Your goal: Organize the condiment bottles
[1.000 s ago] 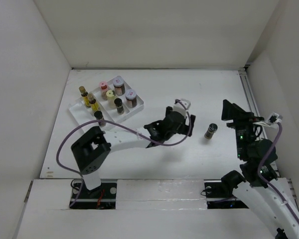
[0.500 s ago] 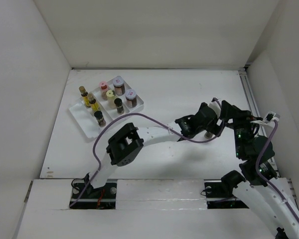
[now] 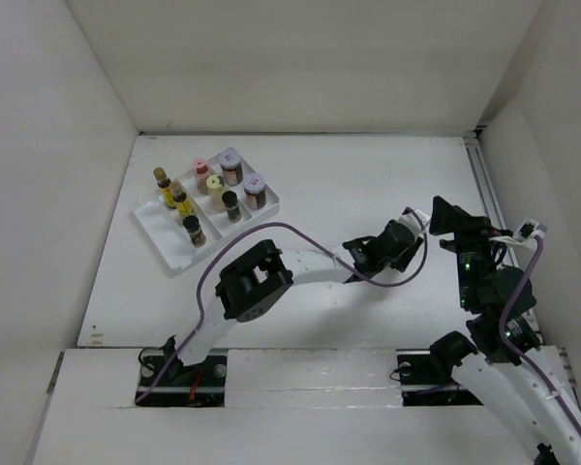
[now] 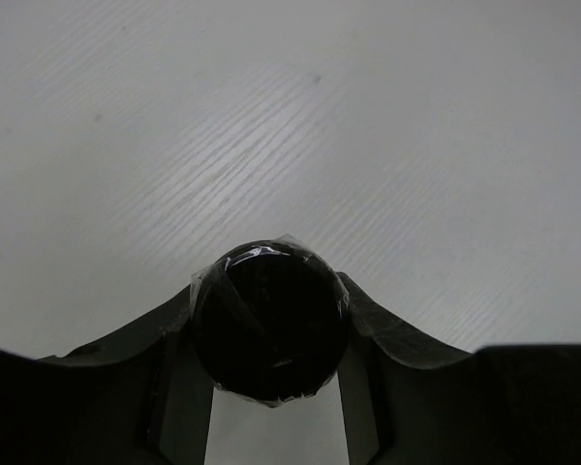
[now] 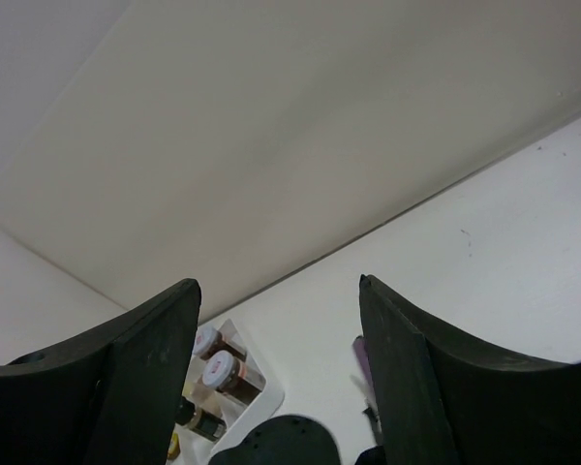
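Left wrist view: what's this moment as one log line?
left gripper: shut on black-capped jar | right gripper: open, empty | other bottles: in white tray

In the top view, the counter (image 3: 358, 174) lies open across the upper middle and upper right. The white divided tray (image 3: 162, 237), with its condiment bottles (image 3: 218, 189), blocks the upper left. The left arm (image 3: 310, 266) bars the centre diagonally, and the right arm (image 3: 484, 281) crowds the right edge. A dark-capped jar (image 4: 269, 320) fills the gap between the left fingers (image 4: 397, 354).
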